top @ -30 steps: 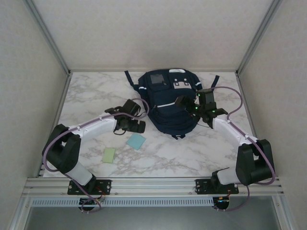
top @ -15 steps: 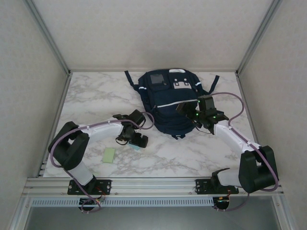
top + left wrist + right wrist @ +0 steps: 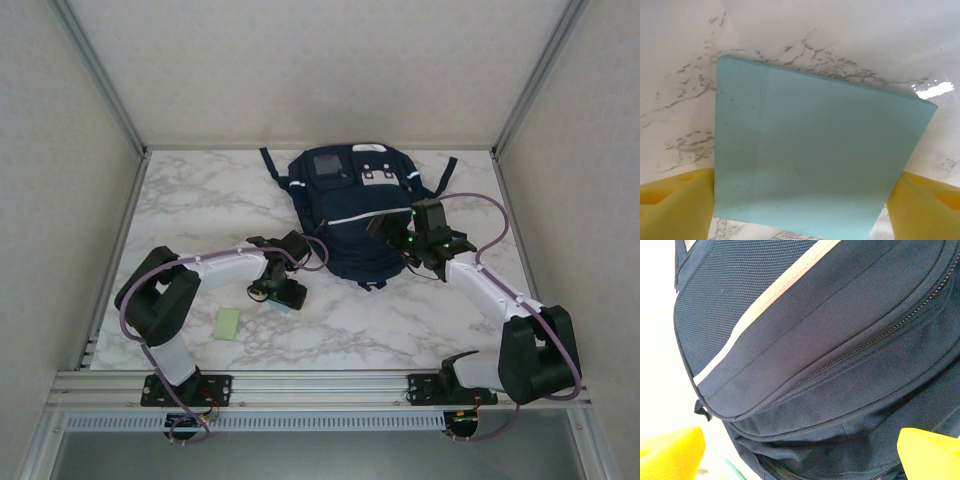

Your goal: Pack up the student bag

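From above, the bag (image 3: pixel 345 200) lies at the back middle of the table (image 3: pixel 200 200), its long axis running away from the arms. The left gripper (image 3: pixel 287 293) sits low over the table just off the bag's near left corner, so the bag is ahead of it and to its right. A green pad (image 3: pixel 228 323) lies loose nearer the left base. The right gripper (image 3: pixel 398 232) hovers over the bag's right flank, so the right arm is the nearer to the bag.

In the left wrist view, a teal pad (image 3: pixel 815 160) lies flat on the marble, with the yellow fingertips (image 3: pixel 675 200) close against its two side edges. The jaws stand wide, and whether they pinch it cannot be told.

In the right wrist view, the bag (image 3: pixel 815 340) is right below, and a closed zip (image 3: pixel 865 345) curves across it. The right gripper (image 3: pixel 800 450) gapes wide and holds nothing (probably ready to work the opening).
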You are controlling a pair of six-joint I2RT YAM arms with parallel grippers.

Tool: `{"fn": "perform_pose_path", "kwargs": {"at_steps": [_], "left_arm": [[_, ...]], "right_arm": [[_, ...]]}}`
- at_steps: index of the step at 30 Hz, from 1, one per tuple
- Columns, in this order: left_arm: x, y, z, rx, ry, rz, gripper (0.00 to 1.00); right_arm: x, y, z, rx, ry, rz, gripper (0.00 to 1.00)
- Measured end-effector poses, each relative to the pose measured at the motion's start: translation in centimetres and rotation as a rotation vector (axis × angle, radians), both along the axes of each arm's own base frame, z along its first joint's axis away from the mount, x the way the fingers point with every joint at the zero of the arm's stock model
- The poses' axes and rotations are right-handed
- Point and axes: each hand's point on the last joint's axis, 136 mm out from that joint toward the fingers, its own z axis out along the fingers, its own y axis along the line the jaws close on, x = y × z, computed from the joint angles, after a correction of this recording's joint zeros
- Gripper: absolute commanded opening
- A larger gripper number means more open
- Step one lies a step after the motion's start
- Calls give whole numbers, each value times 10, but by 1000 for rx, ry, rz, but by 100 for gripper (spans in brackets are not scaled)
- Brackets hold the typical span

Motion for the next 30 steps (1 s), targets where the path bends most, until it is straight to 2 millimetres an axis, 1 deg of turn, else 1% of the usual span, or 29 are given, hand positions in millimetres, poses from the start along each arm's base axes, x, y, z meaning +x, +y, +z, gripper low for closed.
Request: {"fn": "perform_pose_path", "kwargs": {"at_steps": [3,7,11,13,15,16,18,20,23,26,30], "left_arm": [[1,0,0,1,-1,-1,72],[1,0,0,3,-4,-2,71],[4,1,3,8,-21,-4,71],[6,2,9,8,-41,-9,72],[10,-1,23,-16,-76,-25,72],[13,-4,31,-31,-93,-35,72],[22,-14,55,-82,-150,-68,73],[30,-25,79,-139,-202,-101,73],[35,-39,109,-221,-264,-147,72],[34,-49,128,-280,-296,-183,72],[26,-66,145,-344,-321,-249,72]], "right_arm": [[-1,0,5,5,-14,1,99],[-2,1,9,8,-25,4,98],[-4,5,9,14,-27,31,94],[-7,11,11,23,-29,67,90],[-10,22,16,44,-34,137,84],[-10,27,20,56,-37,169,83],[-10,41,32,90,-58,257,79],[-10,53,45,126,-79,325,77],[-11,67,60,177,-98,401,75],[-14,78,66,229,-94,464,72],[-19,91,68,290,-76,525,71]]}}
